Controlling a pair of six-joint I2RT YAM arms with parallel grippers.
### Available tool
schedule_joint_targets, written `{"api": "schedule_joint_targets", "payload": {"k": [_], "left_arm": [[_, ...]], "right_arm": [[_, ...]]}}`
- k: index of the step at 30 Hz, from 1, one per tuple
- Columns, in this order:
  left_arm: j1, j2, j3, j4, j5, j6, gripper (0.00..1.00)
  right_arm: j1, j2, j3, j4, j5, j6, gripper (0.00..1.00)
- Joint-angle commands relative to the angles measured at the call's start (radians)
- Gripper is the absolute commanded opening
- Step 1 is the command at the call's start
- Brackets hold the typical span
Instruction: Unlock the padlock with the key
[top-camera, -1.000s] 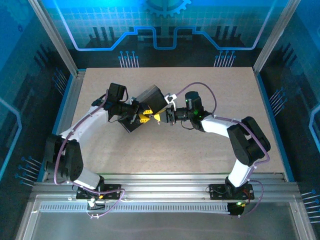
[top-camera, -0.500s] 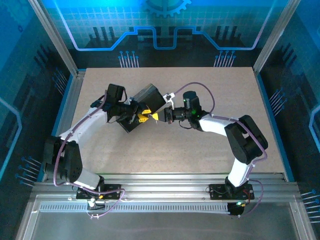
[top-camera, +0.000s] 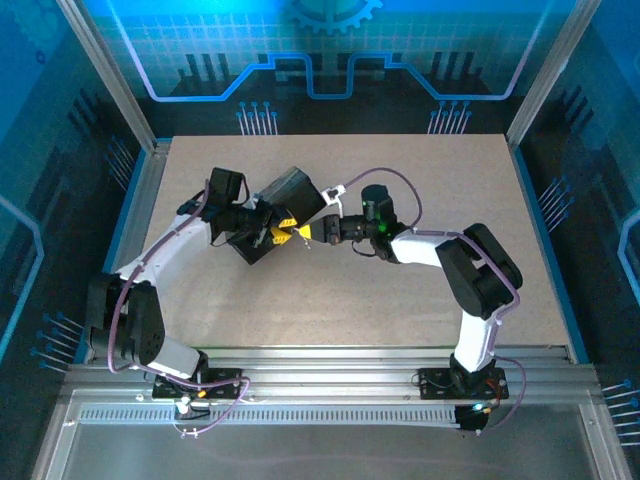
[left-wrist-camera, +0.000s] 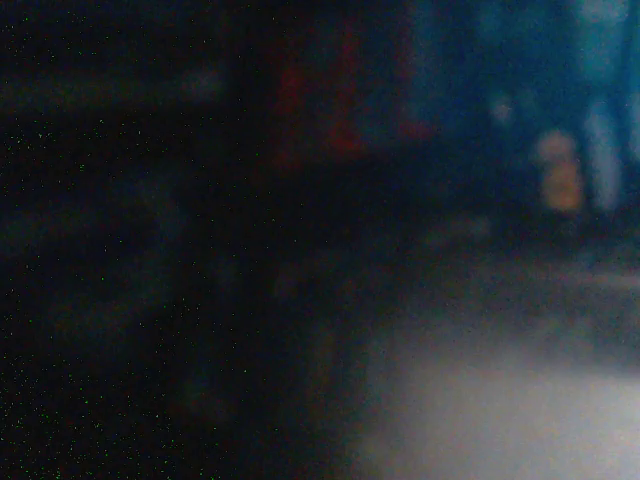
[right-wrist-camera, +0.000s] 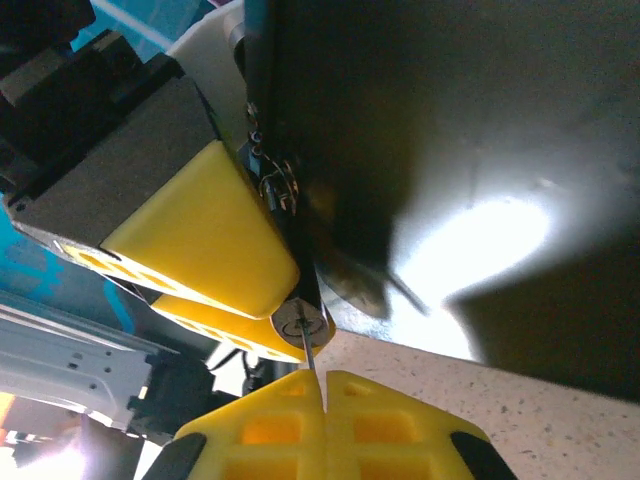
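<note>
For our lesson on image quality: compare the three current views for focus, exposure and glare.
Top external: sharp, evenly lit table, blue glow behind. Left wrist: dark, wholly blurred, with a pale smear lower right. Right wrist: crisp on the right gripper pinching the key at the padlock held by the left gripper; a blown-out white patch beyond.

No legible text, label, number or sign anywhere.

Dark box (top-camera: 292, 190), speckled beige tabletop (top-camera: 390, 300), blue patterned backdrop (top-camera: 330, 50), metal frame (top-camera: 330, 365)
</note>
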Motion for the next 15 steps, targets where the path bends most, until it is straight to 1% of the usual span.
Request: {"api": "schedule_joint_targets", "payload": {"k": [1, 5, 7, 9, 12, 14, 15], "left_arm": [[-0.015, -0.020, -0.005, -0.097, 0.147, 0.054, 0.00], [-0.006, -0.034, -0.029, -0.094, 0.145, 0.038, 0.00], [-0.006, -0.036, -0.035, -0.086, 0.147, 0.027, 0.00], [-0.006, -0.034, -0.031, -0.086, 0.151, 0.027, 0.00], [-0.006, -0.032, -0.023, -0.090, 0.147, 0.025, 0.00], [-0.006, -0.032, -0.023, -0.095, 0.141, 0.024, 0.00], [-0.006, -0.033, -0.025, -0.094, 0.139, 0.024, 0.00]], "right_arm": [[0.020, -0.001, 0.046, 0.103, 0.065, 0.076, 0.00], [0.073, -0.110, 0.047, -0.189, 0.188, -0.249, 0.00], [0.103, -0.136, 0.063, -0.260, 0.232, -0.343, 0.00], [0.121, -0.139, 0.069, -0.270, 0.263, -0.371, 0.00], [0.134, -0.129, 0.069, -0.250, 0.293, -0.373, 0.00], [0.137, -0.126, 0.052, -0.186, 0.274, -0.336, 0.00], [0.132, -0.116, 0.051, -0.152, 0.244, -0.291, 0.00]]}}
